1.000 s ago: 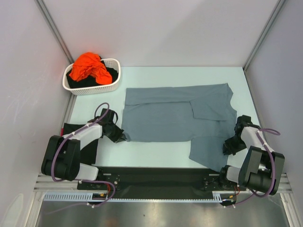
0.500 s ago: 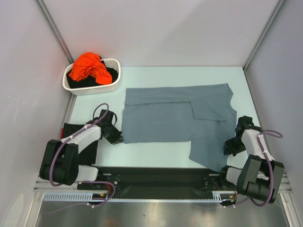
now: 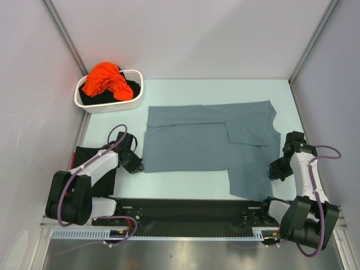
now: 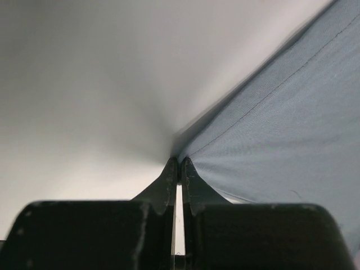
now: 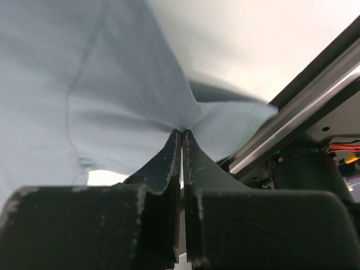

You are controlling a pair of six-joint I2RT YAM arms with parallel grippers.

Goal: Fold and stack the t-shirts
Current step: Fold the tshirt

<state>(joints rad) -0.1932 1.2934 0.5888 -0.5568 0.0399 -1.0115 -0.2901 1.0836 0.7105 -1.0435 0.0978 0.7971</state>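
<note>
A slate grey-blue t-shirt (image 3: 208, 138) lies spread across the table, only its far sleeve folded in. My left gripper (image 3: 140, 166) is shut on its near left corner (image 4: 225, 146), the cloth pinched at the fingertips (image 4: 171, 169). On the right, my right gripper (image 3: 273, 171) is shut on the shirt's near right part (image 5: 112, 101), which is lifted and bunched at its tips. An orange t-shirt (image 3: 104, 80) lies crumpled on black t-shirts (image 3: 132, 88) in the basket. Another black t-shirt (image 3: 90, 166) lies flat under the left arm.
The white slotted basket (image 3: 112, 106) stands at the far left corner. Grey walls close in on the left, right and back. A black rail (image 3: 185, 211) runs along the near edge; its metal frame (image 5: 304, 107) shows in the right wrist view.
The right gripper closed on the shirt's near right part and lifted it. The left gripper pulled its corner slightly left.
</note>
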